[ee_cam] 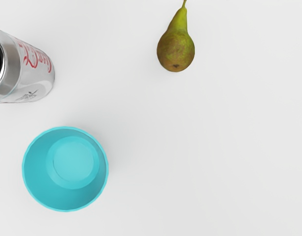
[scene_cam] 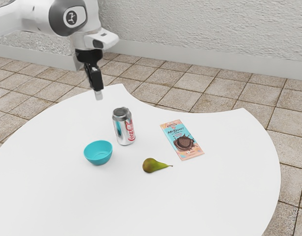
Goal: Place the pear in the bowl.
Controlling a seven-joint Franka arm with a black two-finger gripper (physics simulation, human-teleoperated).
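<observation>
Pear point(ee_cam: 176, 48) not picked, turquoise bowl point(ee_cam: 66, 168) unfilled; whole transfer left. Whether pincer point(scene_cam: 98, 94) is apart or together can't be told.

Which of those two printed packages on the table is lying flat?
The thin wrapped bar with the brown picture on its front; the silver cola can stands upright.

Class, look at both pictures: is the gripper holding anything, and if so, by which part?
Nothing is held. The gripper hangs above the table, while the pear, bowl and can all rest on it.
</observation>
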